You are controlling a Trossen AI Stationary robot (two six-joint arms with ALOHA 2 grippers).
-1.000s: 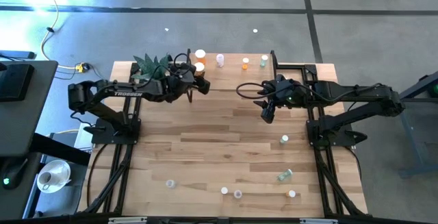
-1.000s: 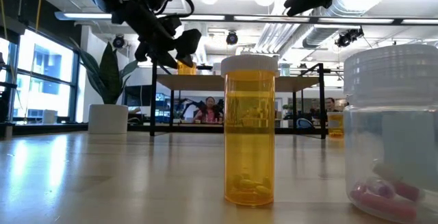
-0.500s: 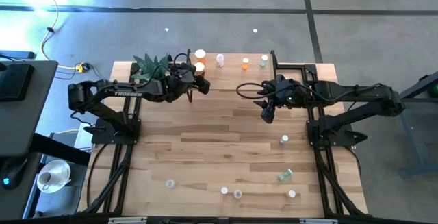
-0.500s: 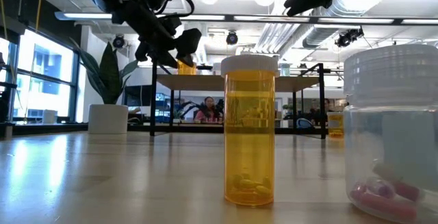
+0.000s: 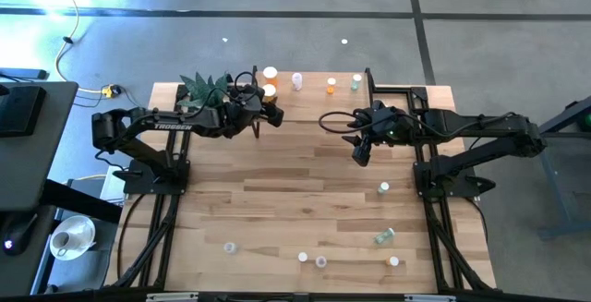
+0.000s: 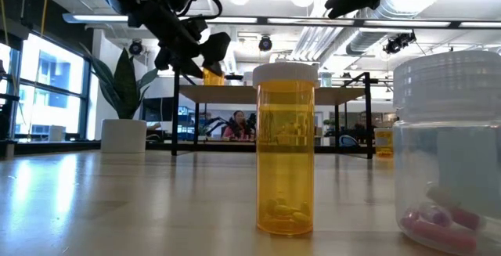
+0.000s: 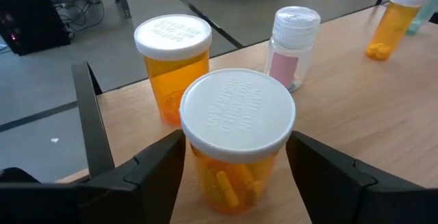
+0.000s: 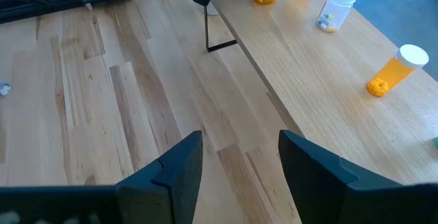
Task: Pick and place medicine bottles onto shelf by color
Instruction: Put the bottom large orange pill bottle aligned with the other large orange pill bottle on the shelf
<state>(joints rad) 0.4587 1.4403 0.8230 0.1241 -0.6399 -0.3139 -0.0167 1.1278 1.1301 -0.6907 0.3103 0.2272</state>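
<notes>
Left end effector (image 7: 236, 162): opening around a wide orange plastic pill bottle with a white cap (image 7: 236, 138) between its two dark fingers, over the raised light-wood shelf (image 7: 356, 107), upper middle of the high view.
Neighbouring bottles: a second orange white-capped bottle (image 7: 172, 63) is standing just behind the first one; a clear bottle with a pink label (image 7: 293, 46) is sitting beside it; a slim orange bottle (image 7: 391, 22) is standing well apart.
Right end effector (image 8: 236, 162): hanging with fingers apart, holding nothing, over the light-wood desk (image 8: 137, 114), right of centre in the high view.
Loose bottles: several small ones (image 5: 383, 188) are lying scattered on the desk, lower frame.
</notes>
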